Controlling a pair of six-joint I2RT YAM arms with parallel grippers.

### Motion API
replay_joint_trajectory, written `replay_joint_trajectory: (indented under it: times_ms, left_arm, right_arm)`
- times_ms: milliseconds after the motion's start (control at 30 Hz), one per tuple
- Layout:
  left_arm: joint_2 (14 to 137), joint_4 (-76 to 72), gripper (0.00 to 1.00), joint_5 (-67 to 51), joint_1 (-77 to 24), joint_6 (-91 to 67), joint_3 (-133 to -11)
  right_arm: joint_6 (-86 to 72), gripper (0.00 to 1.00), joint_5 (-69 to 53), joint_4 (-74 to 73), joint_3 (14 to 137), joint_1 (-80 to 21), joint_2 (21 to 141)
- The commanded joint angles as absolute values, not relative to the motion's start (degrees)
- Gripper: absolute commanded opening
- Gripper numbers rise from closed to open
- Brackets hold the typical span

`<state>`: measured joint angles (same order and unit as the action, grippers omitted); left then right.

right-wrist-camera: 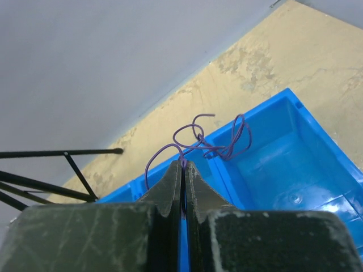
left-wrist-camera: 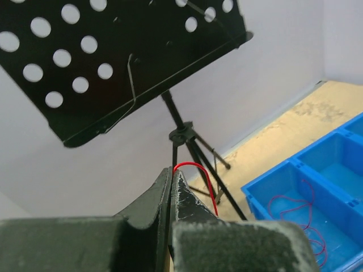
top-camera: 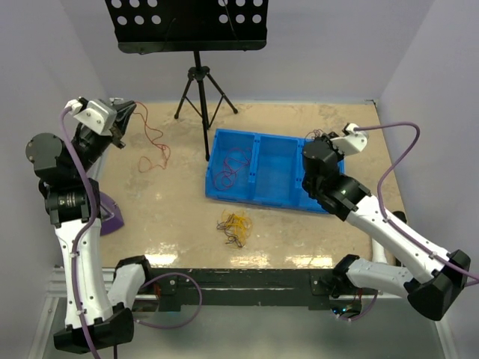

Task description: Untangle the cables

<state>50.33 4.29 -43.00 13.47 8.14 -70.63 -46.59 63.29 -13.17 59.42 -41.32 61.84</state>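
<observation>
I count: 2 arms [top-camera: 78, 239] [top-camera: 389, 232] | 1 music stand [top-camera: 187, 34] | 1 blue bin [top-camera: 254, 202] | 2x red wire [top-camera: 157, 146] [top-camera: 228, 172] | 1 purple wire [right-wrist-camera: 199, 137] | 1 yellow-orange tangle [top-camera: 234, 226]

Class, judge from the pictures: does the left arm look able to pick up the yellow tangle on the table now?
Probably not yet: the left pincer is shut on a red wire, though nothing stands between it and the yellow tangle.

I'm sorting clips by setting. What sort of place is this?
Probably a robotics lab test cell: two arms mounted at a table, plain walls closing it in, and staged props: wires, a blue bin, a music stand.
</observation>
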Motion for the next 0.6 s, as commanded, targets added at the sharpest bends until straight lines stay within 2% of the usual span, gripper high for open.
replay_joint_trajectory:
  times_ms: [0,133,333,567]
  left_arm:
    - [50.97,-3.51,0.0,-50.79,13.54,-1.56,-71.98]
    - [53.87,-6.41,0.0,-50.46,10.04,-3.08,-74.0]
    - [61.86,-4.75,0.0,-41.24,-4.55,1.74,-78.3]
    - [70.13,-2.2,0.0,-32.62,-13.08,4.3,-80.42]
  right_arm:
    - [-44.56,0.0,55.29,-10.46,56.78,-38.07,62.31]
    - [-46.49,0.0,52.21,-11.69,54.41,-34.64,63.19]
    - [-49.3,0.0,47.56,-12.13,51.77,-29.71,65.13]
    - [-49.83,0.0,46.05,-11.95,49.92,-28.04,66.62]
